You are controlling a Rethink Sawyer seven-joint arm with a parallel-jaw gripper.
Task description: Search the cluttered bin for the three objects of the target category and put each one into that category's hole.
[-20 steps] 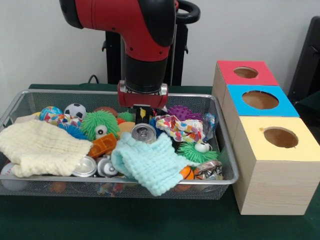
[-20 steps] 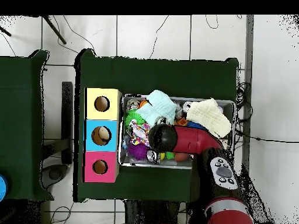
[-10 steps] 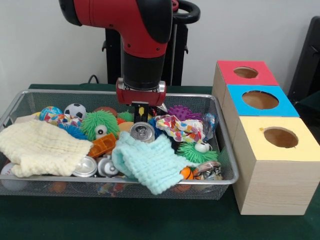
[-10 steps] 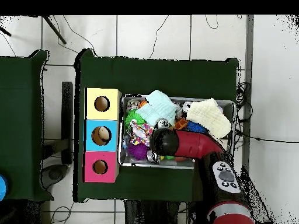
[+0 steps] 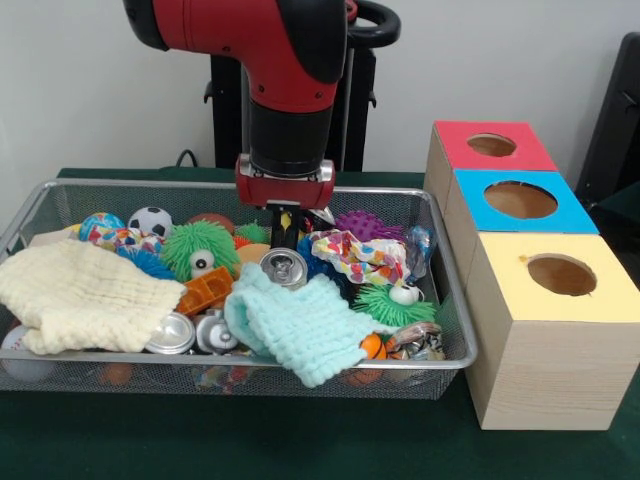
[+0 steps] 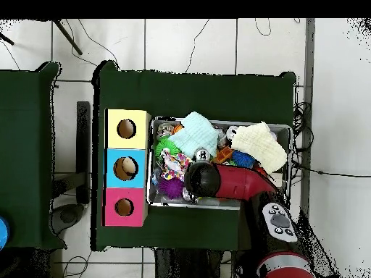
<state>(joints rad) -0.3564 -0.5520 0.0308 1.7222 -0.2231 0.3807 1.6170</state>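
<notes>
Hanging over the middle of the wire mesh bin (image 5: 452, 290), the red and black arm's pincer (image 5: 285, 228) points straight down, its tips just above and behind the upright silver drink can (image 5: 286, 267). Whether its dark fingers are spread or pressed together cannot be told from either view; nothing shows between them.

That can stands with its pull-tab top facing up, touching the far edge of the pale mint knitted cloth (image 5: 305, 325) draped over the front of the clutter. Two more silver cans (image 5: 170, 333) lie on their sides near the front left, beside the cream knitted cloth (image 5: 80, 293). A green fuzzy ball with googly eyes (image 5: 200, 248) sits left of the pincer, with an orange plastic block (image 5: 207, 290) just in front of it. A purple spiky ball (image 5: 365, 224) and a crumpled patterned cloth (image 5: 365, 257) lie to the right.

Beside the bin stands a row of three wooden boxes, each with a round hole on top: a red-topped box (image 5: 490, 146) farthest back, a blue-topped box (image 5: 520, 200) in between, a yellow-topped box (image 5: 560, 276) nearest the camera.
</notes>
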